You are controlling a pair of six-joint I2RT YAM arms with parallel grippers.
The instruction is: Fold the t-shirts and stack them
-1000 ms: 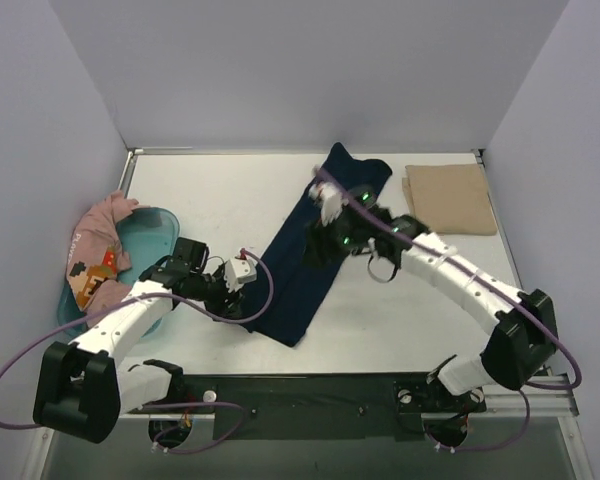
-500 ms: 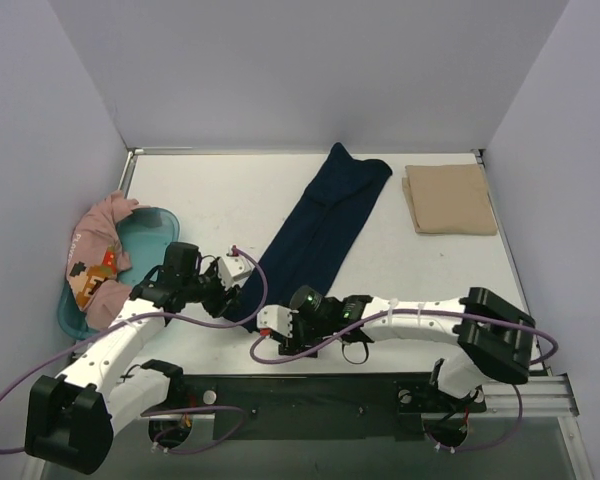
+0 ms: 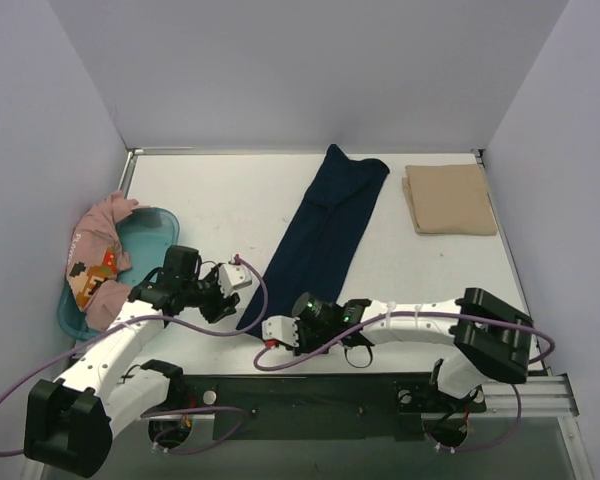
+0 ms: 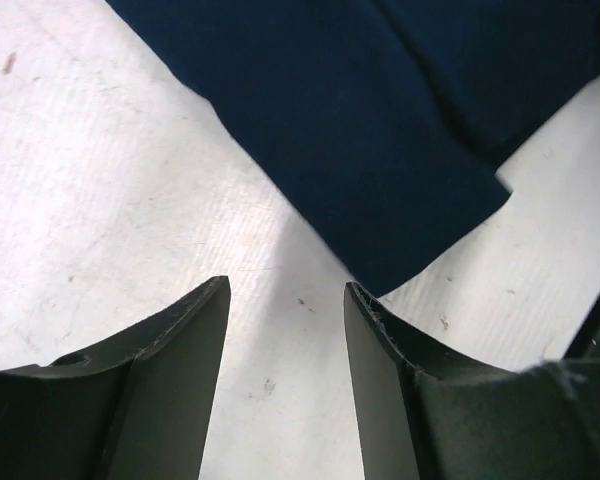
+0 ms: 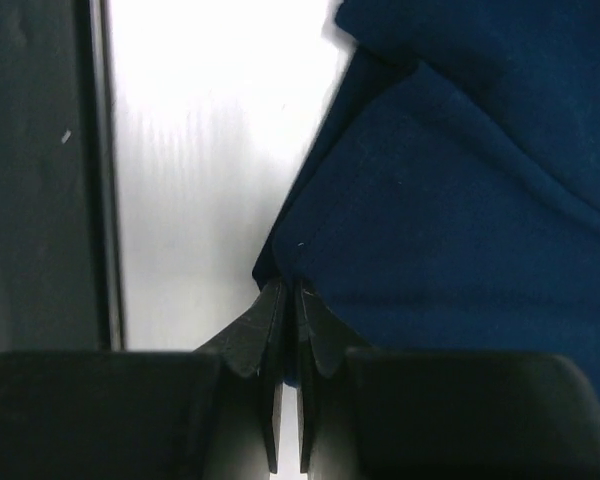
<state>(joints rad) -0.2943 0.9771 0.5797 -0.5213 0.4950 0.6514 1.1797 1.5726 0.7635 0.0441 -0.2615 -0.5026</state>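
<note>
A navy t-shirt [image 3: 325, 220], folded into a long strip, lies diagonally across the middle of the table. My right gripper [image 3: 272, 328] is low at the strip's near end. In the right wrist view that gripper [image 5: 288, 287] is shut on a corner of the navy t-shirt [image 5: 460, 200]. My left gripper [image 3: 236, 297] sits just left of the same end. Its jaws [image 4: 285, 290] stand open over bare table, with the navy hem [image 4: 360, 130] just ahead. A folded tan t-shirt [image 3: 448, 198] lies at the back right. A pink t-shirt [image 3: 98, 258] hangs over the tub.
A teal tub [image 3: 158, 226] stands at the left edge of the table, next to the left wall. Pale walls close in the table on three sides. A black rail [image 3: 310, 385] runs along the near edge, close to my right gripper.
My right arm swung from above the middle of the navy t-shirt to its near end and shut on the corner. The left gripper shifted slightly and stays open.
</note>
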